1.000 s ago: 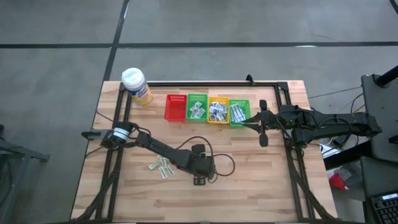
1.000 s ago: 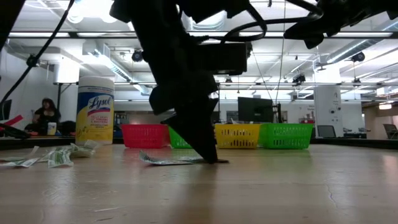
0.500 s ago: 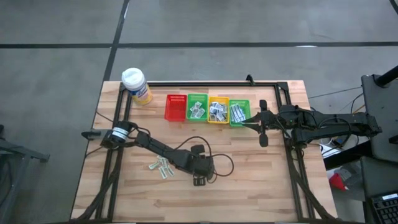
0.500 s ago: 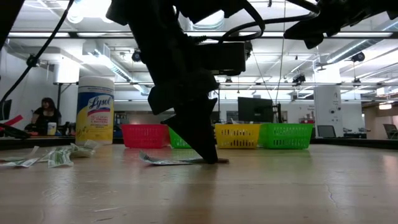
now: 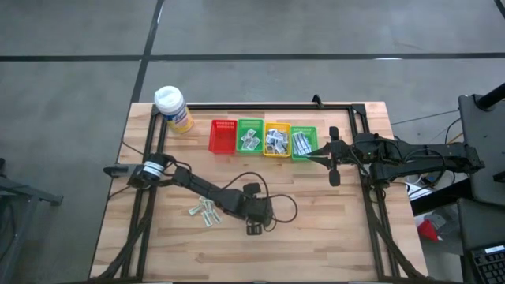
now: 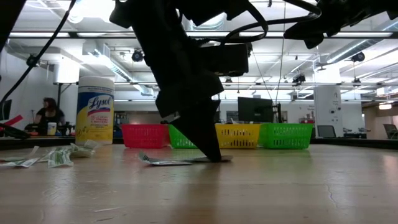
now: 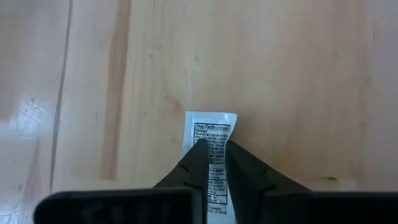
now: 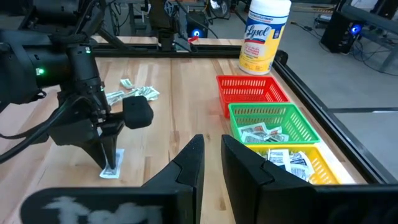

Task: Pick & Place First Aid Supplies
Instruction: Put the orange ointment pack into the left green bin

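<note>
Left wrist view: the left gripper (image 7: pixel 213 155) has its fingers nearly closed on a thin, light, floppy packet (image 7: pixel 210 134) flat on the table (image 7: pixel 298 74); pinching one edge looks best.

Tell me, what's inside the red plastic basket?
The red plastic basket looks empty: only its mesh floor shows. The green plastic basket beside it holds white paper packets. The corner under the red basket's near wall is hidden.
</note>
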